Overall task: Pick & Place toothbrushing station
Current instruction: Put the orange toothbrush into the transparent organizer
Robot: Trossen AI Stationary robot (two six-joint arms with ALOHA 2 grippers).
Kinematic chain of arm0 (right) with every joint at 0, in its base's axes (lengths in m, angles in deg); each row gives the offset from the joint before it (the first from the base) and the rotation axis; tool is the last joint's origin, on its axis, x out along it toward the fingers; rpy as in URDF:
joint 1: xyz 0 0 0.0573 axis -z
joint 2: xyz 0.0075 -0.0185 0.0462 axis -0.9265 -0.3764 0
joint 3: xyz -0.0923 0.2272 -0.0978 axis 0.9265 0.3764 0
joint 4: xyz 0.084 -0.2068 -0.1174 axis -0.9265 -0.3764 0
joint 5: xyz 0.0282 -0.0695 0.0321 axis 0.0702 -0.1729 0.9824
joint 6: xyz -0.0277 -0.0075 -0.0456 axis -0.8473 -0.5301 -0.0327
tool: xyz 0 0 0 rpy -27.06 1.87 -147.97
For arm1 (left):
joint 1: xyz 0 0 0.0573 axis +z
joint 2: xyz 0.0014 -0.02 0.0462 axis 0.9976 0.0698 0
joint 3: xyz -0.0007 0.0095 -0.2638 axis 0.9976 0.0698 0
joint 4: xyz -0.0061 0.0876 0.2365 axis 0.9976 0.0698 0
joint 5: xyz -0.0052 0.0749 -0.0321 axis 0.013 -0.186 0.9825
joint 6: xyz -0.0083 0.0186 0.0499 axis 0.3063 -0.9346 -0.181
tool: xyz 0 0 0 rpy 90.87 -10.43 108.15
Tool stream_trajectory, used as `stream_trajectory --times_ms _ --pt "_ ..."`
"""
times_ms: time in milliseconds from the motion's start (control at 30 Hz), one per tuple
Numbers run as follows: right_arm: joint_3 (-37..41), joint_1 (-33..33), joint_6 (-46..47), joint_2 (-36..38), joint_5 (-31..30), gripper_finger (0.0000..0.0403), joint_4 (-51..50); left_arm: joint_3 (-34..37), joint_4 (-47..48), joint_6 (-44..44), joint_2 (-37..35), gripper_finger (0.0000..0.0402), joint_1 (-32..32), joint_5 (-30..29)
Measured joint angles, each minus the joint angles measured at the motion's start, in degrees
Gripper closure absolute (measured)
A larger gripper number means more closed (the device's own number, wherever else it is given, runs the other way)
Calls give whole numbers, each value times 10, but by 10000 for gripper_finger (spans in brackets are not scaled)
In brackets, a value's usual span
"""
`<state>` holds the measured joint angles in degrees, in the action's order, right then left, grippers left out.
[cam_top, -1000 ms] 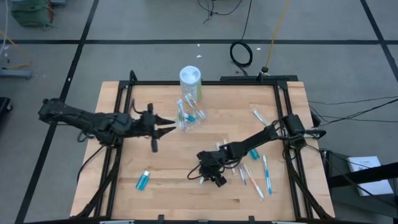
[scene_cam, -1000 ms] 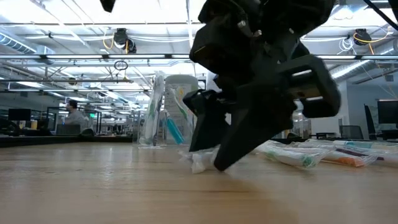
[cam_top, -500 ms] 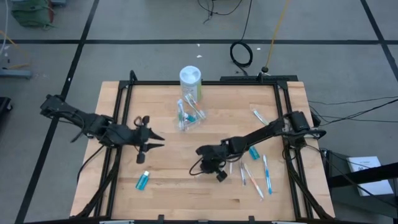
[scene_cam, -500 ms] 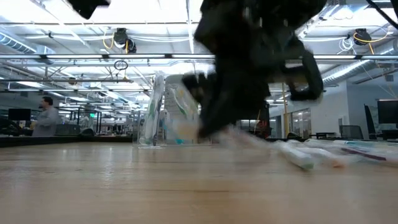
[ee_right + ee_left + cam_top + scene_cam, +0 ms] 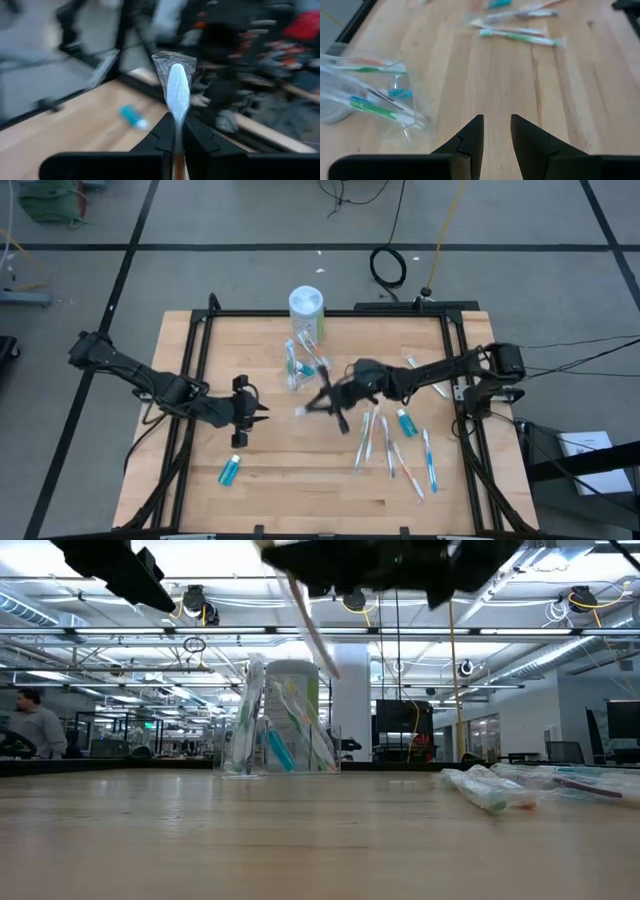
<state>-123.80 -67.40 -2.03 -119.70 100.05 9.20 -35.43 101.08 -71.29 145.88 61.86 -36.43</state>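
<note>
The toothbrushing station is a clear holder with toothbrushes in it. It stands on the table just in front of the white canister and also shows in the low view and the left wrist view. My right gripper hovers level beside the station, on its near right side, shut on a wrapped toothbrush. My left gripper hangs over the table's left half, tipped down and open, with nothing between its fingers. My right gripper pinches the wrapped toothbrush between its two fingers, on the shaft just behind the head. The head end in its clear wrapper sticks out past the fingertips. The fingers come in level from the table's right. The brush is lifted clear of the table and slants in the low view.
Several wrapped toothbrushes lie on the table's right half, with a small teal tube among them. Another teal tube lies near the front left. A black frame runs along the table's edges.
My right gripper has risen from the table's near middle with the wrapped toothbrush. It has gone toward the far edge and the station, tipping from pointing down to level. My left gripper has drawn back toward the near left and tipped downward.
</note>
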Motion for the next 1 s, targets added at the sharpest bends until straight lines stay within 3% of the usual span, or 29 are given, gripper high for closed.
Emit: stream_trajectory --times_ms 167,300,467,600,800,1000 --pt "72 57 38 -30 -66 395 263 0 -2 30 32 298 0 1" --pt "87 98 66 -67 -98 391 363 0 -16 35 54 298 0 2" --pt "69 133 132 -112 -116 392 366 0 -47 40 67 298 3 3" --pt "72 147 141 -134 -167 393 369 0 -71 44 71 298 8 0" --pt "70 160 148 -158 -190 392 370 0 -76 44 71 298 10 0" --pt "70 159 195 -160 -270 389 314 0 -73 91 71 298 10 0"
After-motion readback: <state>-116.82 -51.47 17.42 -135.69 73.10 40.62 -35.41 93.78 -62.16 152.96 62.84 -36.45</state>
